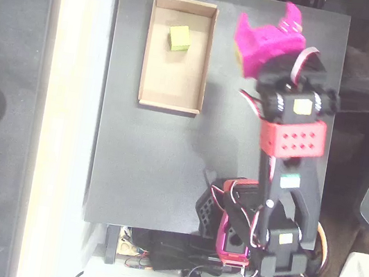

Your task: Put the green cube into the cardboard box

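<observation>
A dark counter [151, 168] sits in the middle. A bright pale strip [68, 120] runs down its left side. The grey floor [12, 27] lies further left.

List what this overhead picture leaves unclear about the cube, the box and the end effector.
- End effector, overhead view: seen from above, its magenta fingers stand apart; exactly how wide cannot be told.
- Green cube in the cardboard box: only its top shows, so whether it sits flat on the floor is unclear.
- Arm base: covered by the arm's links and wires.
</observation>
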{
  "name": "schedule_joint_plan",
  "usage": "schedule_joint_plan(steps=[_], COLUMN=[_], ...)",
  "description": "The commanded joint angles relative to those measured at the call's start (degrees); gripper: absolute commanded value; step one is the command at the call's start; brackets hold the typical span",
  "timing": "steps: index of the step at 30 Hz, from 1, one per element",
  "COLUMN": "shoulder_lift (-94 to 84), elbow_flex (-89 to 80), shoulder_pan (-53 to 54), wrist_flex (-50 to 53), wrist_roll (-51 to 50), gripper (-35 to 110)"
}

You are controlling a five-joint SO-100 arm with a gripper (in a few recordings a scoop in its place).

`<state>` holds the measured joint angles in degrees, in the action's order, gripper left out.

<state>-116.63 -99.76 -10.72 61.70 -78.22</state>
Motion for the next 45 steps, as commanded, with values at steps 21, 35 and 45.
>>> schedule_joint_plan(steps=[21,35,45], shoulder_lift=[-37.4,-61.6,-70.9], elbow_flex=[-31.3,-57.4,-71.0], shoulder_pan=[8.9,9.0,8.9], wrist_flex=[0.4,-0.4,-0.4], wrist_roll=[-0.4,-0.5,-6.6], gripper=[9,3,1])
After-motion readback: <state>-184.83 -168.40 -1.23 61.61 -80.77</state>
